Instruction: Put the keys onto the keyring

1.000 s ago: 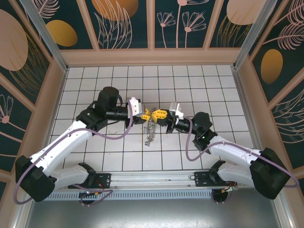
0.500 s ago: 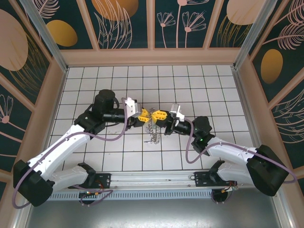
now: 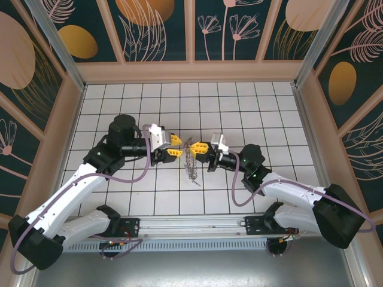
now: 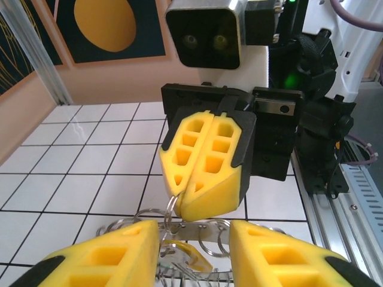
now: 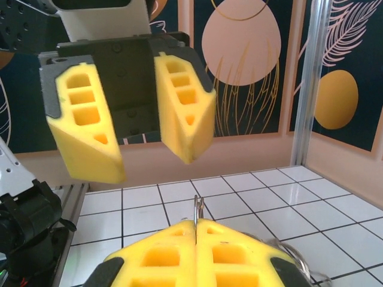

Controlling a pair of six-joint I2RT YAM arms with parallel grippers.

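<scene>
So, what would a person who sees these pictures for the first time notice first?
Two yellow-fingered grippers face each other above the middle of the white tiled table. The right gripper is shut on the keyring, a silvery bunch hanging below it. The left gripper, just beside, stands open and holds nothing.

Light: bright, even, from above | Shadows: soft, faint | Glare: mild sheen on floor tiles (image 4: 72,179) | Focus: wrist-view foregrounds soft

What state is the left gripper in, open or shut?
Open. The left gripper shows its two yellow fingers clearly apart in the right wrist view; the keyring is pinched by the right gripper.
</scene>
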